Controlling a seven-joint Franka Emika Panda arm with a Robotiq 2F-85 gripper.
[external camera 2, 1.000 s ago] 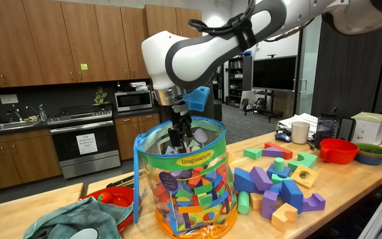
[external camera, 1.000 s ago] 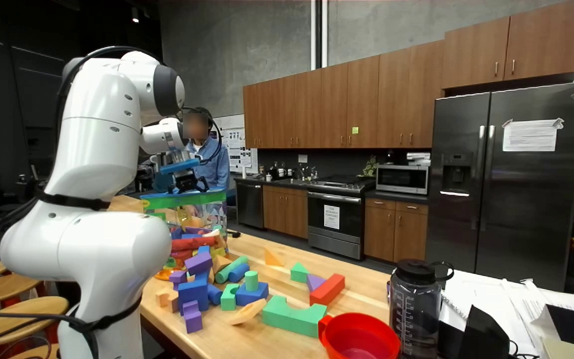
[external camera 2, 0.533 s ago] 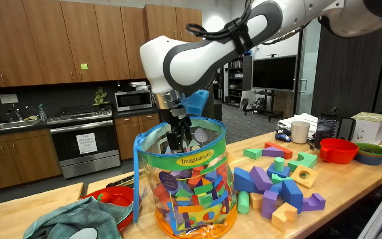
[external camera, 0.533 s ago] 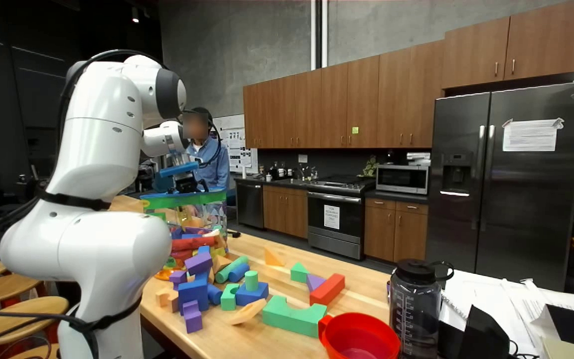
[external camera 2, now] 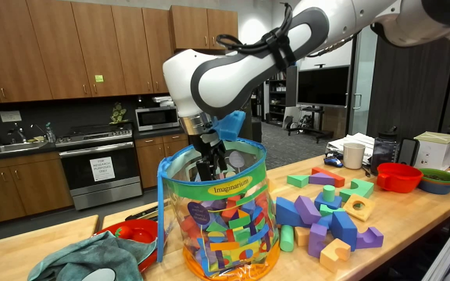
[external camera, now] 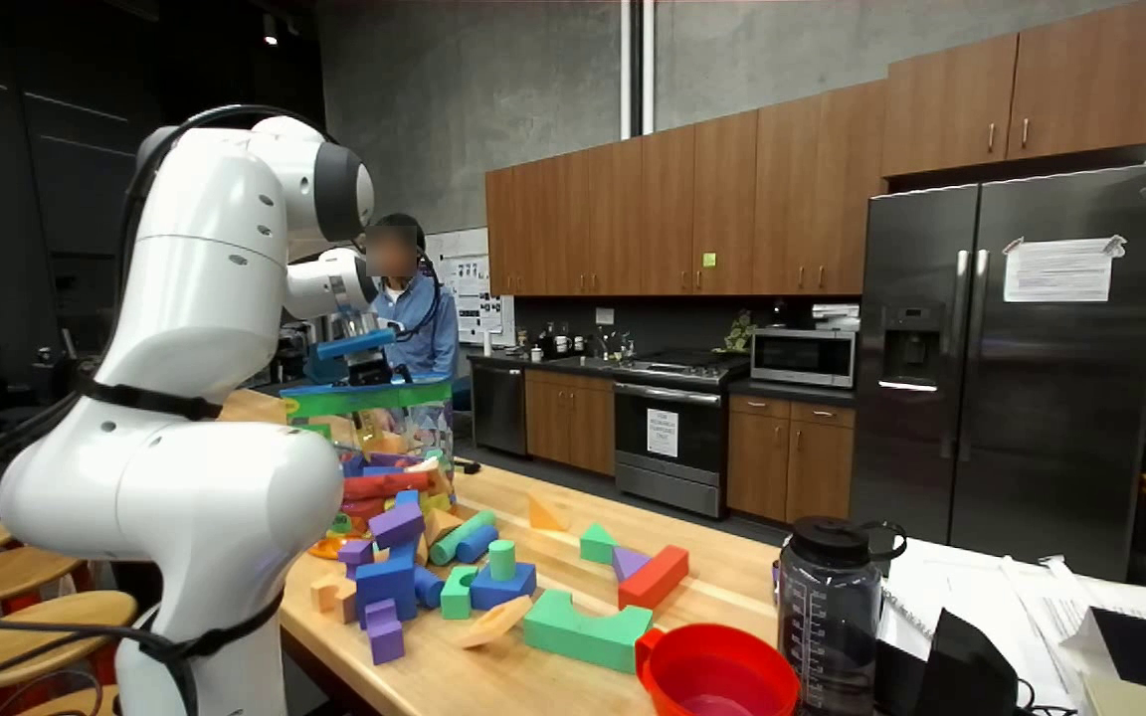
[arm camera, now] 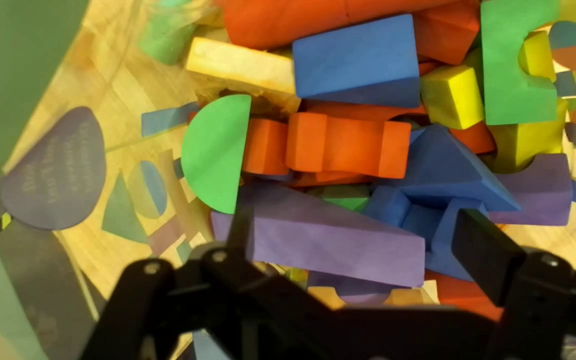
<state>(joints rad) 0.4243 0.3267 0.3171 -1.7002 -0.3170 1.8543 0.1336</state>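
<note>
My gripper [external camera 2: 212, 168] reaches down through the open top of a clear zip bag [external camera 2: 229, 189] with a green band and blue rim. In the wrist view the gripper [arm camera: 360, 237] stands open, its dark fingers [arm camera: 488, 255] wide apart. Below and between them lies a long purple block [arm camera: 338, 245], not gripped. Around it are a green half-disc [arm camera: 215, 155], an orange notched block [arm camera: 350, 145], a blue triangular block [arm camera: 448, 170] and a blue block [arm camera: 358, 57]. In an exterior view the bag's green band [external camera: 364, 400] hides the fingertips.
Loose blocks, among them a purple one [external camera 2: 308, 210] and a green arch [external camera: 588, 631], lie beside the bag. A red cup [external camera 2: 399, 177] and a bottle [external camera: 829, 607] stand farther along. A red plate [external camera 2: 145, 228] and a cloth [external camera 2: 96, 255] flank the bag. A person [external camera: 424, 323] stands behind.
The gripper has sunk deeper into the bag, with the arm lowering and shifting slightly. Its fingers stay open, and the bag and loose blocks look unmoved.
</note>
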